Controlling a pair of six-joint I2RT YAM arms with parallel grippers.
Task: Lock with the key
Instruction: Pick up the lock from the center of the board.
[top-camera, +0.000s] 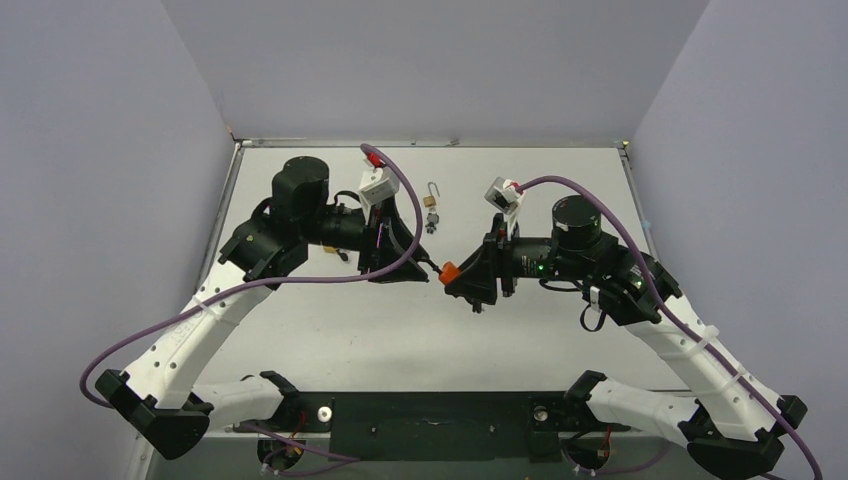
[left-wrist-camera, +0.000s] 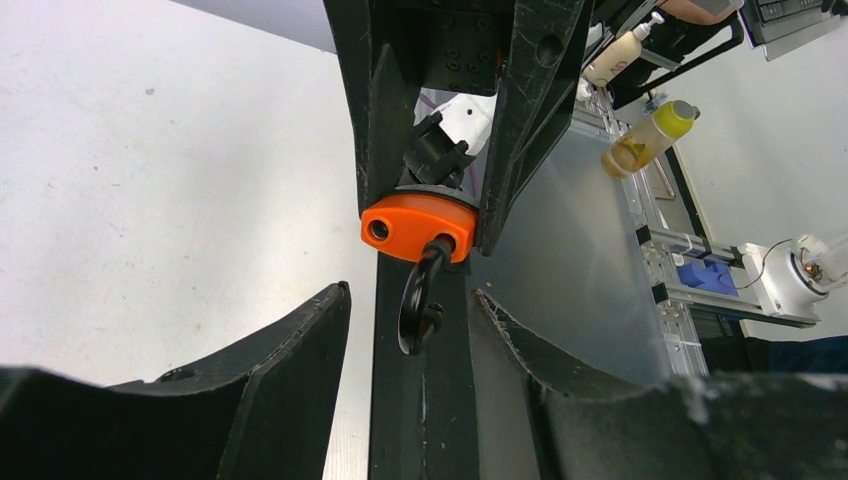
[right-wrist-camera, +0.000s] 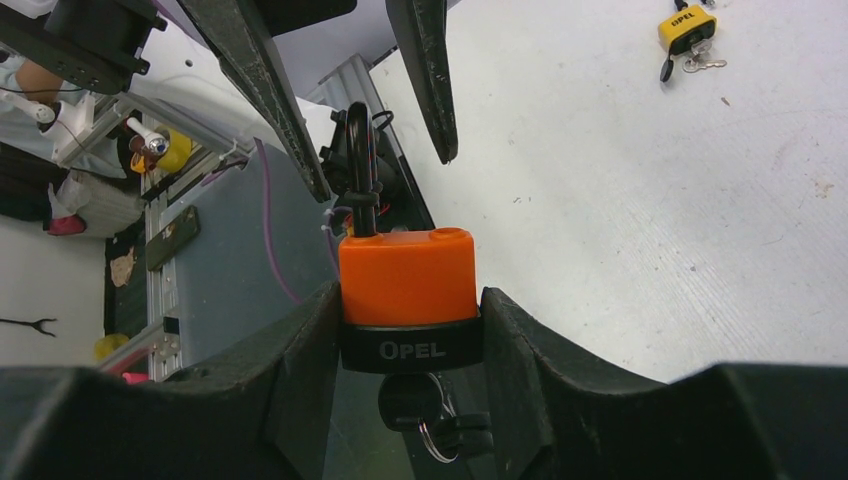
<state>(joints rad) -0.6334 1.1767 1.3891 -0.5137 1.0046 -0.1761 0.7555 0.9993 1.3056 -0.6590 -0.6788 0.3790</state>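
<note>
Right claw tight on orange padlock

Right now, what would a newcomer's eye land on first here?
The orange padlock, clamped between the right fingers over the middle of the table, its shackle open between the left fingers. Then the small yellow padlock lying with its keys toward the far edge.

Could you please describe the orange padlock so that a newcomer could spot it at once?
Above the middle of the table, the orange padlock is clamped in the right claw, shackle pointing at the left claw. Unlike the yellow padlock lying loose farther back, it is orange with a black base.
</note>
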